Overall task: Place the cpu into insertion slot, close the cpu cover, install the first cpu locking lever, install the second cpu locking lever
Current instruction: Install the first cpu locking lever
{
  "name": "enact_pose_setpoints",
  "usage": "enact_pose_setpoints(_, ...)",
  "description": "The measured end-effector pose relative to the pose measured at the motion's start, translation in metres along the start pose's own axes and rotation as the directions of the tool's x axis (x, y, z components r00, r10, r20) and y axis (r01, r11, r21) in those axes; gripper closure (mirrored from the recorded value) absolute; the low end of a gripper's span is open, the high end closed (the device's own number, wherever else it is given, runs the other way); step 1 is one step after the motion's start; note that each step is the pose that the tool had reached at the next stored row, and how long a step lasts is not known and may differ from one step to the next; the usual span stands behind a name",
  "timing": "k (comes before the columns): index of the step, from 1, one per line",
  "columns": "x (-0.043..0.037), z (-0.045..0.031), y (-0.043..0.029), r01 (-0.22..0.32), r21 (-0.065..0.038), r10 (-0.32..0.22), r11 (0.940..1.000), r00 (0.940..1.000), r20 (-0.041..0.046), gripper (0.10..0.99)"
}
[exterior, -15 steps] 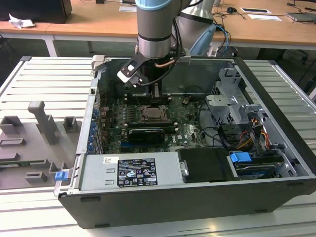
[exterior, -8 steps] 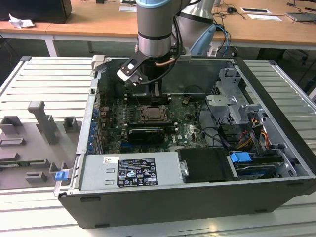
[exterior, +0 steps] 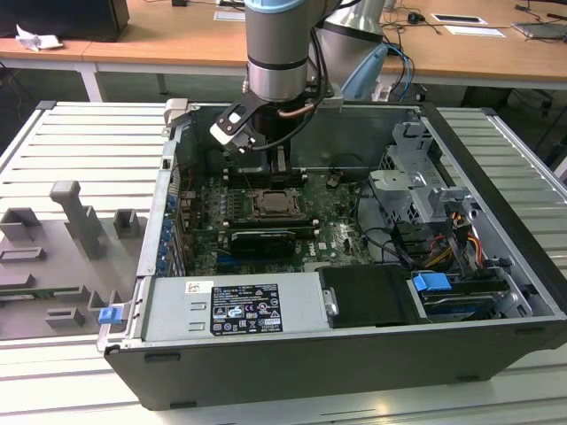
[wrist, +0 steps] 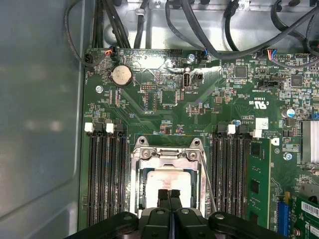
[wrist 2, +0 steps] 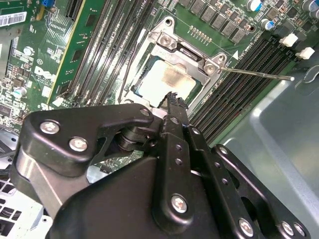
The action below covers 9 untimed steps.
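Two fingers (wrist: 162,199) of the gripper (wrist: 169,194), shut together and empty, poise just above the chip (wrist: 167,180), seated in its socket (wrist: 135,169) beneath the lowered cover (wrist: 164,155). A lever (wrist 2: 259,73) juts free beside them; likely it needs a steady push.

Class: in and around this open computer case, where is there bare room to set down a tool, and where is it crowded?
Bare: the slatted table, bordered by the case and the grey fixtures; the flat black panel between the power supply and the blue tab. Crowded: the board around the cpu, under the gripper.
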<state>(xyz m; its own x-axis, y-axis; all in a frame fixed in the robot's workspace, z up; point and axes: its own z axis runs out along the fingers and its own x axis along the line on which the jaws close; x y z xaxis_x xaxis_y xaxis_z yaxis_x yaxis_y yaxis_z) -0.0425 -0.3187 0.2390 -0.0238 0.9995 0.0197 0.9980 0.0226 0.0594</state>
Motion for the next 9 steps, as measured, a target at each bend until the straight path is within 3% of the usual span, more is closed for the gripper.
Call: enact_pose_setpoints(9,0.0,-0.0011,0.0,0.0,0.0,0.0,1.0,1.0,0.0,0.98)
